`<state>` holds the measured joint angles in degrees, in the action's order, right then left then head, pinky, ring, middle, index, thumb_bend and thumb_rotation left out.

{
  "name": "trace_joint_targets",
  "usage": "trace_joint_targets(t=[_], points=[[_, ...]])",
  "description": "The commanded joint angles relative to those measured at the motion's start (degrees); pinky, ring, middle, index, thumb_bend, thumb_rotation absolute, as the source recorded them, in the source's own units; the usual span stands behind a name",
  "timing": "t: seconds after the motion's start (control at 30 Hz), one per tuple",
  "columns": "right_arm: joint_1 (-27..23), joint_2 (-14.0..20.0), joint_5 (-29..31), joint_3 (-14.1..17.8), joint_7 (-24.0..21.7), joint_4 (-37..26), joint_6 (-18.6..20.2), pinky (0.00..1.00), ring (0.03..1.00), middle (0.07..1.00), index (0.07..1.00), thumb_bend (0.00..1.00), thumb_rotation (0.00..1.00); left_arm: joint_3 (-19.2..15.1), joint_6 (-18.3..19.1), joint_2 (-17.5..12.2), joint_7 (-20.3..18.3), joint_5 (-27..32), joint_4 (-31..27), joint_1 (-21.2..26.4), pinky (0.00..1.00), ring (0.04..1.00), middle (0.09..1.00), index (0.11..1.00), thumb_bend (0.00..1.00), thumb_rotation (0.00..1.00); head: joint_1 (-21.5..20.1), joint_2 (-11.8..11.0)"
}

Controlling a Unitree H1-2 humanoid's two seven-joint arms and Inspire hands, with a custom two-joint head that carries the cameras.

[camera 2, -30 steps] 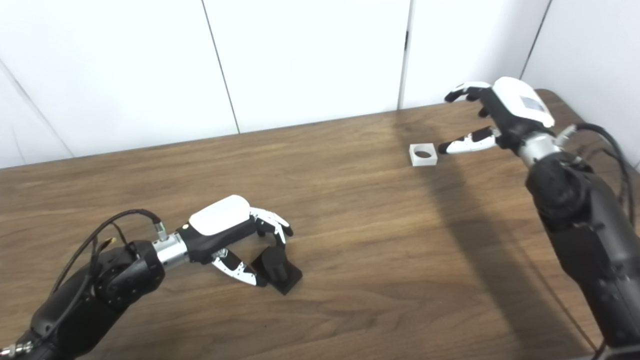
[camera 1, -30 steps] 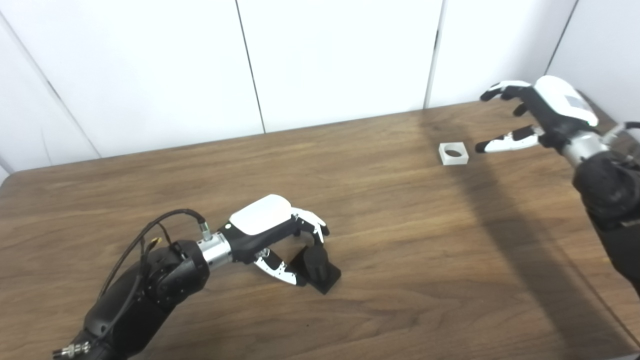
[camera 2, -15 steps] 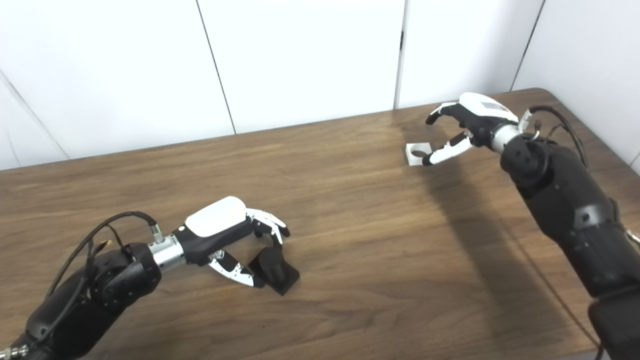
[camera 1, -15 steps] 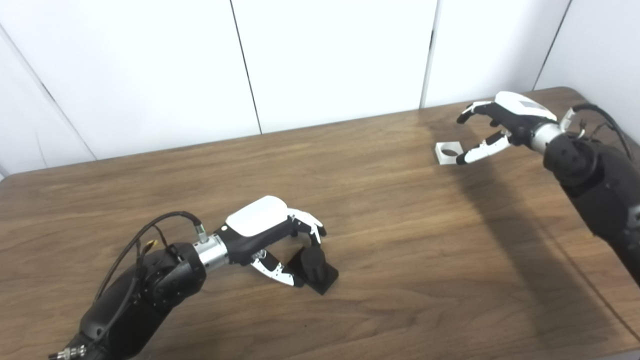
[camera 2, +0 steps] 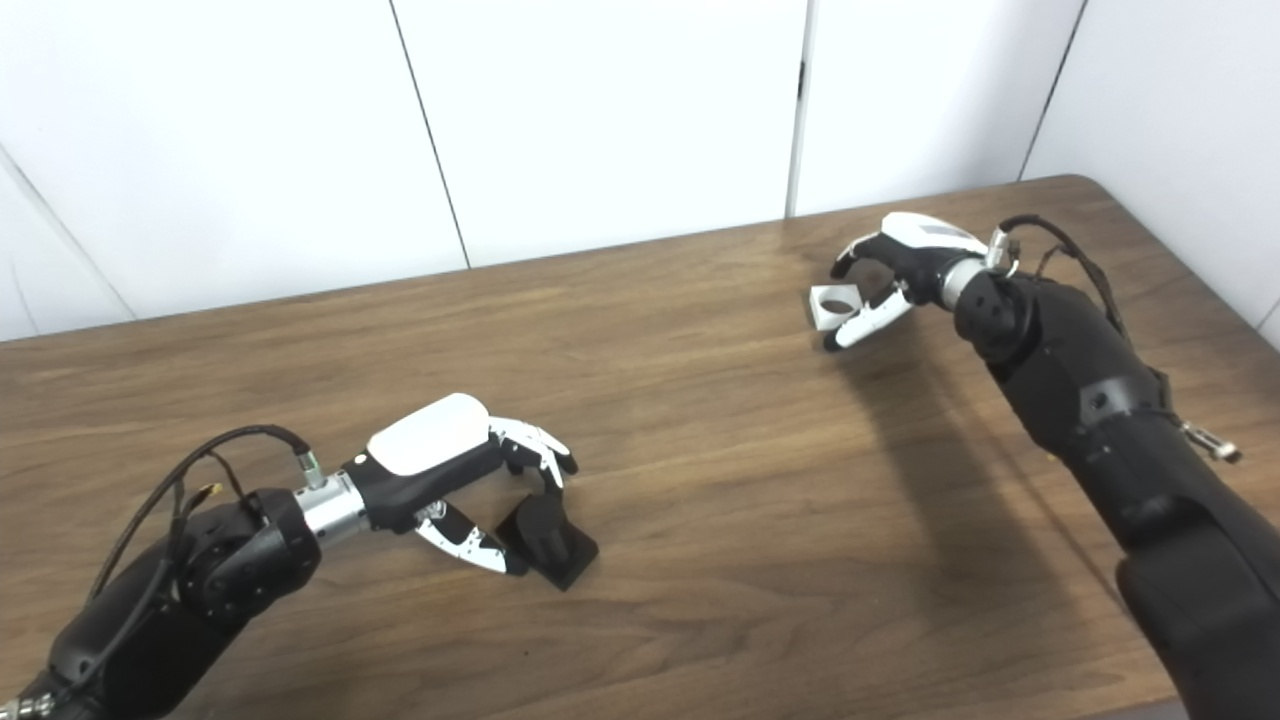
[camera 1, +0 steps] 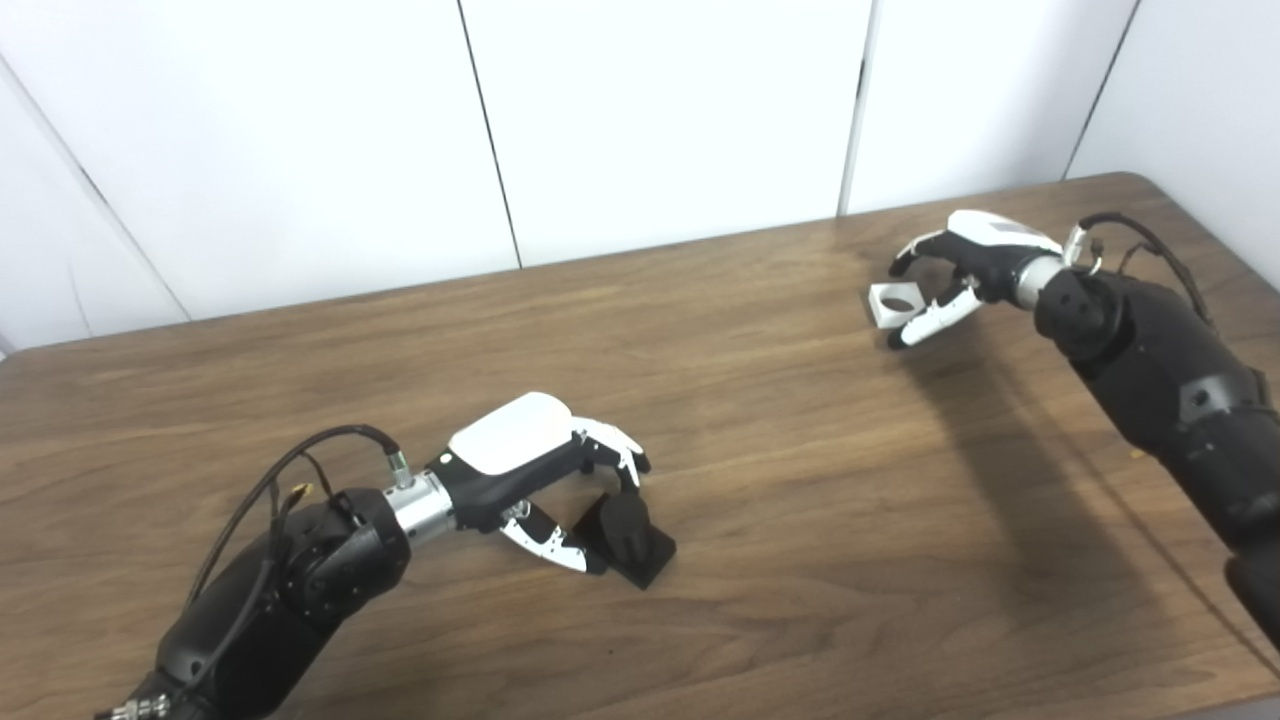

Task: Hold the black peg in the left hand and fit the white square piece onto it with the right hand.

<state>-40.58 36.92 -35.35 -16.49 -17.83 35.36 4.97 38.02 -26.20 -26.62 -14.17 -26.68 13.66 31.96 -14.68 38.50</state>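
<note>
The black peg [camera 1: 625, 530], a short cylinder on a square base, stands on the wooden table [camera 1: 800, 480] at the front left. My left hand [camera 1: 535, 465] arches over it, fingertips against its top and the thumb by its base, part closed on it. At the back right lies the white square piece [camera 1: 893, 302] with a round hole. My right hand [camera 1: 960, 265] brackets it, curled fingers [camera 2: 850, 262] behind it and the thumb at its near right corner. The hand is open and the piece rests on the table.
White wall panels [camera 1: 650, 120] run along the table's far edge. The table's rounded right corner [camera 1: 1150, 185] is just behind my right arm [camera 1: 1160, 350]. Bare wood lies between the two hands.
My right hand has come down and to the left, from beside the white piece to around it, with fingers curling. My left hand and the peg have stayed put. The camera shifted slightly.
</note>
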Motion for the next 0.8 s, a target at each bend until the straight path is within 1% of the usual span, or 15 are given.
trace_joint_targets(t=[0.0,0.23,0.53,0.63,0.77], points=[[-3.90,0.62,-0.03,0.00,1.95,1.05,-2.30,0.79,0.910,0.910,0.780,0.79,0.36,2.86,-0.67,-1.75,-3.60,-3.46,1.04,-2.36,0.58,0.722,0.760,0.495,0.52,0.07,0.20,0.07],[-5.58,-0.23,-0.63,-1.99,2.97,4.80,-4.04,0.78,0.903,0.904,0.782,0.78,0.38,2.85,-0.67,-1.81,-3.40,-3.65,0.82,-2.51,0.58,0.719,0.763,0.496,0.52,0.08,0.84,0.29],[-5.52,-0.87,-0.96,-3.12,4.96,6.88,-5.52,0.77,0.889,0.884,0.745,0.76,0.34,2.36,-0.68,-2.24,-4.05,-3.54,0.21,-2.86,0.58,0.724,0.760,0.495,0.52,0.08,0.93,0.55],[-5.31,-0.87,-0.77,-3.09,5.16,6.81,-5.70,0.77,0.889,0.876,0.709,0.74,0.31,2.00,-0.67,-2.29,-4.60,-3.43,0.03,-2.97,0.59,0.731,0.761,0.495,0.52,0.08,1.00,0.71],[-5.04,-0.88,-0.18,-2.82,5.32,7.23,-6.13,0.77,0.879,0.869,0.675,0.74,0.28,1.93,-0.70,-2.20,-4.20,-3.02,0.29,-3.03,0.58,0.721,0.757,0.495,0.52,0.07,1.00,0.71]])
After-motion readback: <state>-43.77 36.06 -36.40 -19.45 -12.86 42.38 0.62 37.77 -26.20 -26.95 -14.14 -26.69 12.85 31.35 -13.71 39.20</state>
